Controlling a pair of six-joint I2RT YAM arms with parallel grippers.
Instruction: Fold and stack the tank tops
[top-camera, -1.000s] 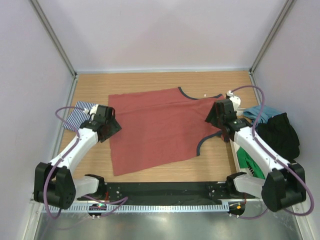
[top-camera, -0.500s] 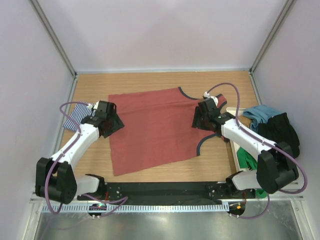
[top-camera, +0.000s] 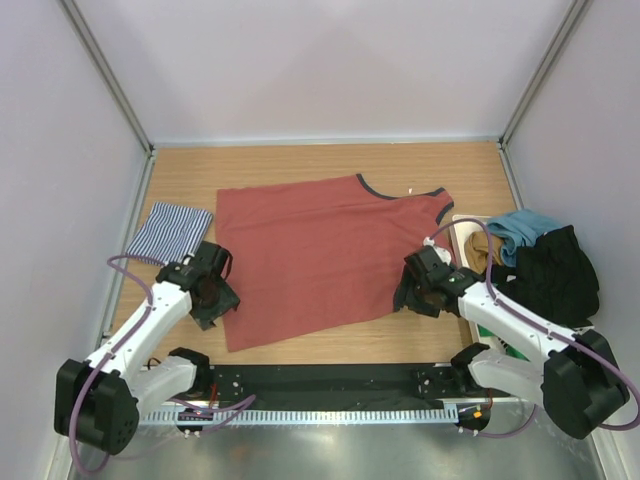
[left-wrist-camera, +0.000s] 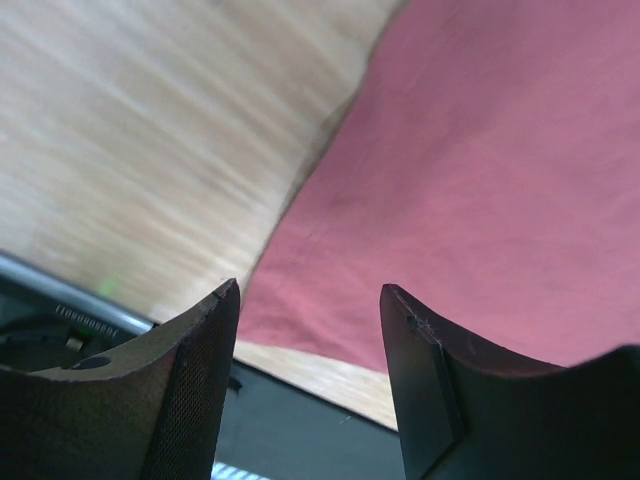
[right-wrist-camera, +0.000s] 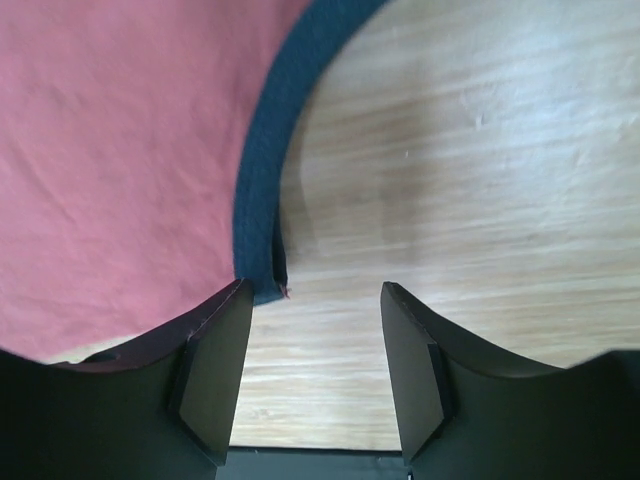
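The rust-red tank top (top-camera: 310, 255) lies spread flat on the wooden table, its dark trim along the neck and armholes. The striped tank top (top-camera: 170, 230) lies folded at the left. My left gripper (top-camera: 222, 302) is open and empty at the red top's near left edge; the left wrist view shows the cloth's corner (left-wrist-camera: 470, 220) between the jaws (left-wrist-camera: 310, 300). My right gripper (top-camera: 405, 295) is open and empty at the near right corner; the right wrist view shows the dark trim (right-wrist-camera: 262, 215) ending just beside my left finger, with bare wood between the jaws (right-wrist-camera: 312, 295).
A heap of other clothes, blue (top-camera: 515, 228), black (top-camera: 560, 270) and green (top-camera: 495, 320), lies at the right edge on a pale tray (top-camera: 462, 222). The black base rail (top-camera: 320, 380) runs along the near table edge. Walls close in on three sides.
Both arms pulled back toward the near edge. The left gripper moved from the red top's left edge to its near left corner; the right gripper moved from the armhole to the near right corner.
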